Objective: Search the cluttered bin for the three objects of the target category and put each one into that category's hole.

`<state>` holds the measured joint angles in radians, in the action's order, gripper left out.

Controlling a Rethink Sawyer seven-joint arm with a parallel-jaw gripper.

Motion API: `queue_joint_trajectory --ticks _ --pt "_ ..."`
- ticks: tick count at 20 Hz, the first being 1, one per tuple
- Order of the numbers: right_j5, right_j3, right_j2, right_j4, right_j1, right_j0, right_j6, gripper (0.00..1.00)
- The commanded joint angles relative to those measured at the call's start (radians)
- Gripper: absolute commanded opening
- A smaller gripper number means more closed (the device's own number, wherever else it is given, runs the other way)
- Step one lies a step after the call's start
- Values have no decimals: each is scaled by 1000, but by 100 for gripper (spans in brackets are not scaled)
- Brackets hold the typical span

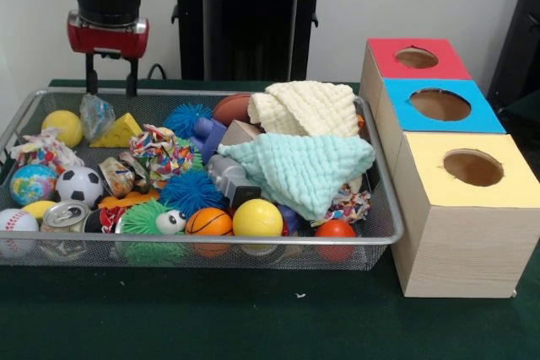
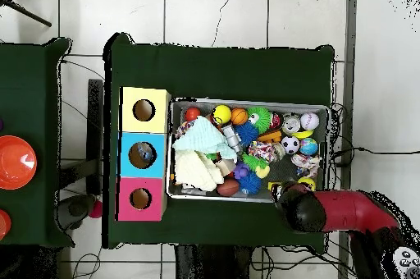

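**Tool hovers over one corner of a crowded wire bin**

While the red and black arm hangs above the far left corner of the wire bin [image 1: 384,208] in the front view, its tool [image 1: 110,84] points straight down with two thin black fingers [image 1: 90,73] set fully apart and nothing between them. The tips sit just above the bin's rim, over a crumpled clear wrapper [image 1: 95,114] and close to a yellow ball [image 1: 63,126] and a yellow wedge [image 1: 118,132].

The bin rests on a dark green tabletop [image 1: 253,318] and is packed full. A pale green cloth [image 1: 299,170] and a cream cloth [image 1: 305,107] lie heaped toward its right side. Scattered across the rest are a soccer ball [image 1: 80,185], a globe ball [image 1: 33,183], a baseball [image 1: 17,222], a small basketball [image 1: 208,222], a second yellow ball [image 1: 257,218], spiky blue balls [image 1: 191,189] and a drink can [image 1: 64,216].

Just beside the bin's right end stand three wooden boxes in a row, each with a round hole on top: a red box [image 1: 419,58] farthest back, a blue box [image 1: 439,105] in the middle and a yellow box [image 1: 471,168] nearest.
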<state>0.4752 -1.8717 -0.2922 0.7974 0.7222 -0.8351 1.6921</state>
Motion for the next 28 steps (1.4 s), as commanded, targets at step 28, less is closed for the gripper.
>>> queue_joint_trajectory --ticks 28 --pt "22 82 -7 343 -108 61 -144 100"
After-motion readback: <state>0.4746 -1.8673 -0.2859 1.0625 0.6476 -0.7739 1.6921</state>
